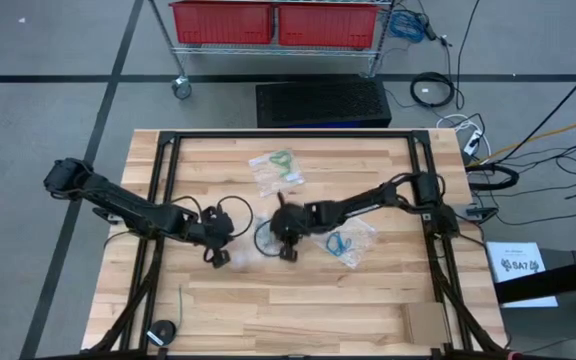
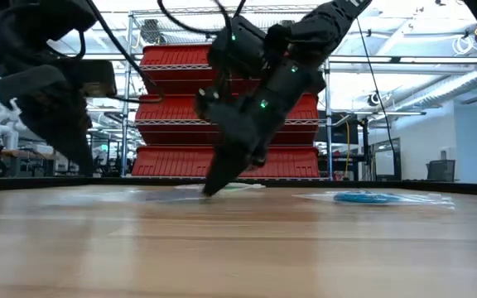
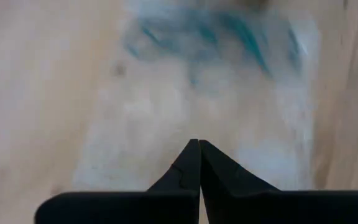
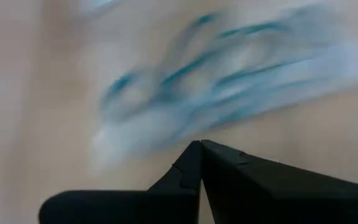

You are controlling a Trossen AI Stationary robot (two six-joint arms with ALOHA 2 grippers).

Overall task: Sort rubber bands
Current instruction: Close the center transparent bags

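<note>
Three clear bags lie on the wooden table (image 1: pixel 298 310). One holds light green rubber bands (image 1: pixel 280 162), one bright blue rubber bands (image 1: pixel 340 243), and one dark teal rubber bands (image 1: pixel 264 238) between my two grippers. My left gripper (image 1: pixel 218 256) is shut, just left of the teal bag and above the table; its wrist view shows the teal bands (image 3: pixel 247 37) ahead of the shut fingers. My right gripper (image 1: pixel 288 250) is shut and slants down at that bag's right side, with the teal bands (image 4: pixel 185 68) before it. Its tip (image 2: pixel 209 191) is down at table level. My right gripper slants down with shut fingertips (image 2: pixel 214 184) at table level beside the teal bag. Whether they touch the bag or the table, I cannot tell. My left gripper touches nothing.
A black metal frame (image 1: pixel 163 190) runs along the table's left, far and right sides. A small black round object (image 1: pixel 163 331) and a thin green strip (image 1: pixel 181 300) lie near the front left corner. A wire rack with red bins (image 1: pixel 273 22) stands beyond the far edge.
</note>
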